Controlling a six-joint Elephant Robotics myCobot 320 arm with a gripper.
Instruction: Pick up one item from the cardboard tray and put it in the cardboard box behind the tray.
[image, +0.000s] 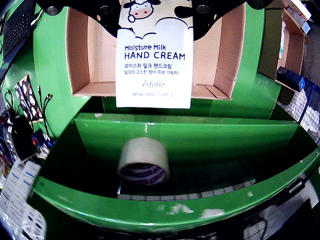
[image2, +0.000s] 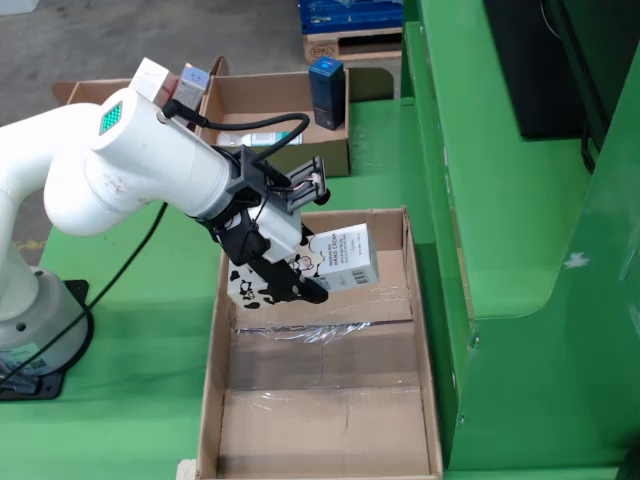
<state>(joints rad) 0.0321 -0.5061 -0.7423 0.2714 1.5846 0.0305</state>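
The white cow-print hand cream carton (image2: 335, 262) is held clamped in the black gripper (image2: 285, 262) above the open brown cardboard box (image2: 215, 400), where an early release near the box's far rim could tip it outside.

Box (image2: 318, 410): matt brown corrugated cardboard, glossy clear tape wrinkled across the floor. Carton (image: 154, 55): smooth printed paperboard, slight sheen. Arm (image2: 130, 170): glossy white plastic shell. Gripper (image2: 285, 270): matt black plastic. Tape roll (image: 144, 161): shiny tan film. Table (image2: 140, 300): smooth green paint, chipped at the edges.
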